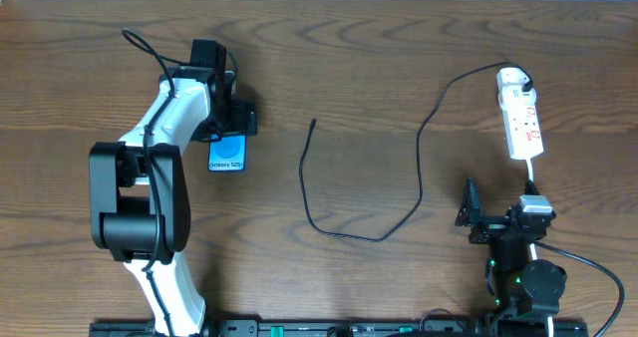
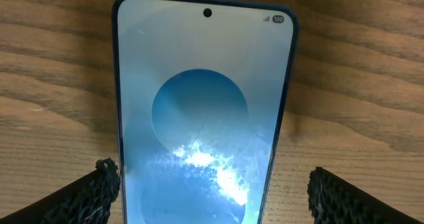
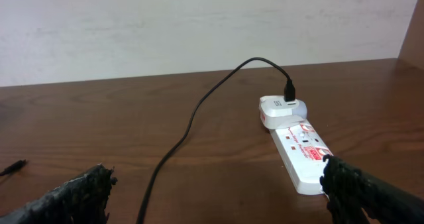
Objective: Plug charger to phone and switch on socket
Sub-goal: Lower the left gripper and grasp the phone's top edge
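Overhead view reads "Galaxy S25" on the phone [image 1: 227,155].

Phone [image 2: 202,118] flat on wooden table [image 2: 53,85], fingers [image 2: 79,199] spread wide either side

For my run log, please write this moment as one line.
left gripper: open around phone; right gripper: open, empty; charger: plugged into power strip; connector tip: apart from phone

Overhead: high, straight down, whole surface [image 1: 399,78] in frame. Left wrist: very near, angled down onto phone [image 2: 199,118], left fingers [image 2: 86,197] at 2 bottom corners. Right wrist: low, near-level across surface toward socket [image 3: 298,151], charger [image 3: 192,118], back wall [image 3: 199,25]; right fingers [image 3: 66,197] at bottom corners. Overhead shares phone with left wrist, socket and charger with right.
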`<state>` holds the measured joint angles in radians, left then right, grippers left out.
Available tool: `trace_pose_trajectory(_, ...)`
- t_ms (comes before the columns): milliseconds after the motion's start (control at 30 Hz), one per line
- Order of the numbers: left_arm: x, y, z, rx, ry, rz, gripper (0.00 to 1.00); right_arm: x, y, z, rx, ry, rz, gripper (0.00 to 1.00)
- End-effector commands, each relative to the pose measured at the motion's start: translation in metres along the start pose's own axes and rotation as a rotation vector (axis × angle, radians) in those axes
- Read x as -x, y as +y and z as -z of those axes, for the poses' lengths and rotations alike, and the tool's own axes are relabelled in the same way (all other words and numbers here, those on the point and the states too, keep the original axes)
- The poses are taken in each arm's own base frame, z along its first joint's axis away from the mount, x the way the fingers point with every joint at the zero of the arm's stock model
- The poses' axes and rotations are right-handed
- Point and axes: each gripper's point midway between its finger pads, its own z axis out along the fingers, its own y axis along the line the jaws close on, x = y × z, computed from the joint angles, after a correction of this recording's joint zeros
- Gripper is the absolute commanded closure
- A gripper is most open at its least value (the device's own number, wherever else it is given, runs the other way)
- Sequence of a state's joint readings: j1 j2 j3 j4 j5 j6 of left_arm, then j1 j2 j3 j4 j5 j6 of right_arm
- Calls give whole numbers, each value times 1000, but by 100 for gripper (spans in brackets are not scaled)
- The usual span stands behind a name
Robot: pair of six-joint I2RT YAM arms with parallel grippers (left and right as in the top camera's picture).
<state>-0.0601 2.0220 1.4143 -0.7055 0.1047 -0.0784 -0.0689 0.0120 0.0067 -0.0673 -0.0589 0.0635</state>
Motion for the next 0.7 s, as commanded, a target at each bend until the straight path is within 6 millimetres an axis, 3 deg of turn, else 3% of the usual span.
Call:
trace_pose_trajectory(0,-9,7,-13,29,38,8,8,0,0,0,0,-1,2,1)
trace_pose_trajectory(667,-18,13,-31,58,82,10,8,0,0,0,0,-1,2,1)
